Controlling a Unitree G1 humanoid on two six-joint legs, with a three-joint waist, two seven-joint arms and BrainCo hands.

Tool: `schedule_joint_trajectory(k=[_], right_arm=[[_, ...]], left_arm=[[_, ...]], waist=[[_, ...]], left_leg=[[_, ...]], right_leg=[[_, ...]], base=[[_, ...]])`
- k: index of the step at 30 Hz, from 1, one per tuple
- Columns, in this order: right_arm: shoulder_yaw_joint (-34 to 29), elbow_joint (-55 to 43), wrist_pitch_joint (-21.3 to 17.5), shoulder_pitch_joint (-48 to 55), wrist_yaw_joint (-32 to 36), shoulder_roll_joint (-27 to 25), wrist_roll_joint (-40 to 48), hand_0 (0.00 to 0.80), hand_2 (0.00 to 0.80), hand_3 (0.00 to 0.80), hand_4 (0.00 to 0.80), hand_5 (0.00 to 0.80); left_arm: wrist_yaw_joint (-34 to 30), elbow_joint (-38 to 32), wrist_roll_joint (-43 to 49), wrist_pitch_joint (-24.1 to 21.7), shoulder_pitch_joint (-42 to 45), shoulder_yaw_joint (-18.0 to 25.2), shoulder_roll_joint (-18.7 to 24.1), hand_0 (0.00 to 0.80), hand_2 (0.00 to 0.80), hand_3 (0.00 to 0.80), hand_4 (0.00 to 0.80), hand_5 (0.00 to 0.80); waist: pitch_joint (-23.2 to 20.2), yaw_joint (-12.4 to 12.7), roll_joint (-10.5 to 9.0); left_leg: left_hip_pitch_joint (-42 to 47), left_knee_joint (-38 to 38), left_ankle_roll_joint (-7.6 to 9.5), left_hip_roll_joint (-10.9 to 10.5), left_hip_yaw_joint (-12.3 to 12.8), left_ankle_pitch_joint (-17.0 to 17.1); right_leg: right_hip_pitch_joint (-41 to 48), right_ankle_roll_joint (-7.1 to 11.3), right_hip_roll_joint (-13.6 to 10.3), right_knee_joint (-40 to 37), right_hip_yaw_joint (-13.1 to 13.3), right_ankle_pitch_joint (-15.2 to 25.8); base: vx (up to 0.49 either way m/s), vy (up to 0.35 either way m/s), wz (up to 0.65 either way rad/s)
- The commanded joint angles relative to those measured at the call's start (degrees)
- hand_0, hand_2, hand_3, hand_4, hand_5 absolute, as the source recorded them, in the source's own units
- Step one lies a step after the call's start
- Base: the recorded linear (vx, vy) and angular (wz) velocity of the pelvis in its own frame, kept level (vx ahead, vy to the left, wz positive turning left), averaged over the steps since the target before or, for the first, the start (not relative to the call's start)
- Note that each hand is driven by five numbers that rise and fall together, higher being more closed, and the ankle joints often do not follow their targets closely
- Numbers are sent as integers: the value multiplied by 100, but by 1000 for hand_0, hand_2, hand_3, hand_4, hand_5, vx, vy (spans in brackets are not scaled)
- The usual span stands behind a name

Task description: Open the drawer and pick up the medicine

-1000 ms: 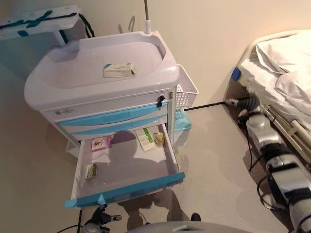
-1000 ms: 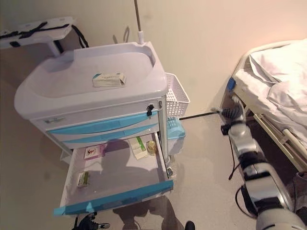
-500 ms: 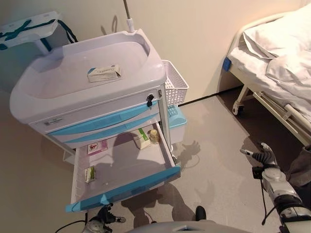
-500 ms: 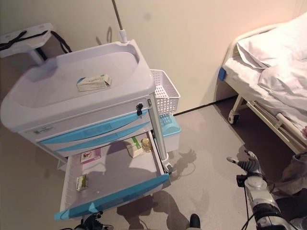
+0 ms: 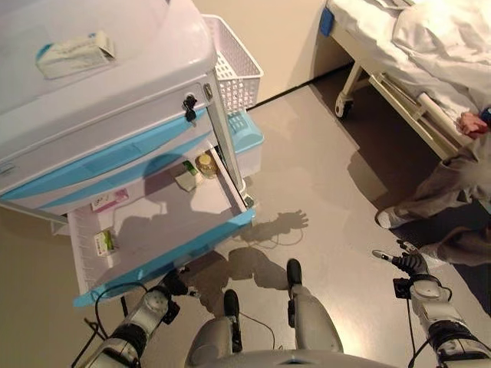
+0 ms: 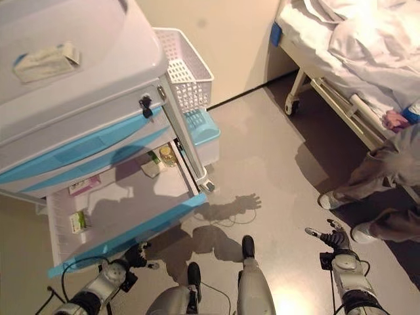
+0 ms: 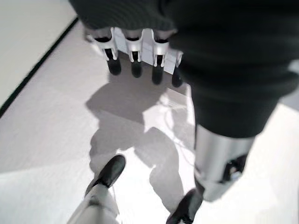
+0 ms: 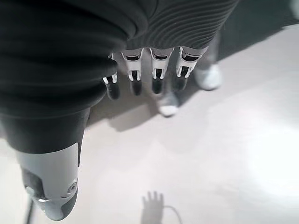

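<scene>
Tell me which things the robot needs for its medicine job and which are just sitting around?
For the job:
- open drawer
- small bottle in the drawer
- boxes in the drawer
- left hand, below the drawer front
- right hand, down over the floor

Just sitting around:
- box on the cart top
- white basket
- bed
- a person by the bed

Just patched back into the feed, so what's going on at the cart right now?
Nothing is being handled. The cart's lower drawer stands open, with a small bottle and a few medicine boxes lying inside. Another box sits on the cart top. Both hands hang low over the floor: the left hand below the drawer front, the right hand far to the right, each with straight fingers and holding nothing. A person stands near the bed.
</scene>
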Motion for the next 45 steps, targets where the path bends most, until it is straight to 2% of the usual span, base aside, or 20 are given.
schedule_joint_trajectory(k=[1, 20, 45], right_arm=[[49, 27, -282, -68, 70, -220, 156, 0, 0, 0, 0, 0], [278, 1064, -262, -251, 209, -221, 100, 0, 0, 0, 0, 0], [417, 1303, -272, -232, 321, -204, 30, 0, 0, 0, 0, 0]], left_arm=[[98, -109, 119, -190, -167, 207, 344, 0, 0, 0, 0, 0], [280, -262, -39, -208, -962, 189, 660, 0, 0, 0, 0, 0], [525, -181, -149, -213, -1757, 439, 1513, 0, 0, 0, 0, 0]], waist=[[-217, -46, -69], [7, -84, -144], [81, -118, -347]], left_leg=[[-946, 687, 159, -185, -392, -26], [-1475, 1310, 176, -229, -403, -237], [-1827, 1475, 218, -190, -401, -271]], right_leg=[[-98, 143, 107, 891, -87, -811], [-570, 77, 85, 1433, -55, -1001], [-888, 81, 146, 1494, -29, -965]], base=[[-71, -11, -4], [-11, 3, 0], [1, 1, 1]])
